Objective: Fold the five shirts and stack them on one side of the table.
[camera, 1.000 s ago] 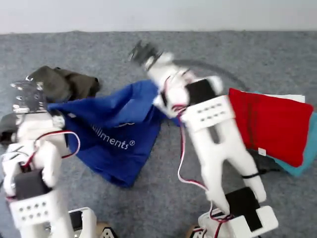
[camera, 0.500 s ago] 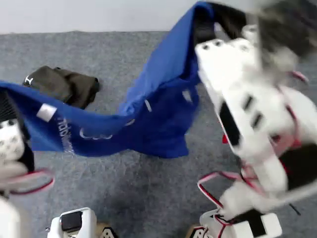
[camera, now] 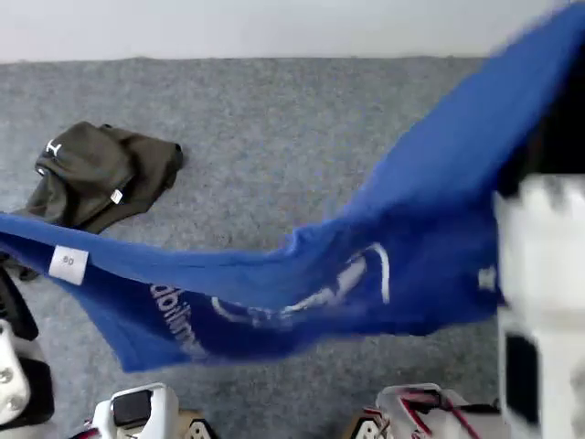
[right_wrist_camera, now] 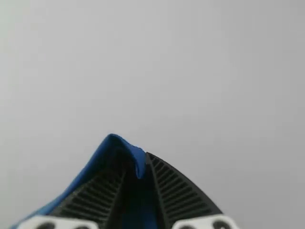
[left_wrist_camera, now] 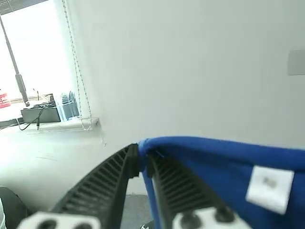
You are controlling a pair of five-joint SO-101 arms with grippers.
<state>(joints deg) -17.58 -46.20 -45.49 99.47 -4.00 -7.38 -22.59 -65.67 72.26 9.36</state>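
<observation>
on table, olive shirt, blue shirt aloft

Room light even and diffuse, no hard shadows. Blue shirt throws only a faint, soft shadow on the grey table below it. Off to one side of the left gripper, a window glares white. Wall beyond its tips is flatly lit. Right gripper ribs are dark against bright background.

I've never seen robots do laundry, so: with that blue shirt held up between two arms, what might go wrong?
The left hand and right hand each pinch only a thin edge of the blue shirt, so it might slip free. Its sagging middle could land creased or brush the olive shirt.
</observation>
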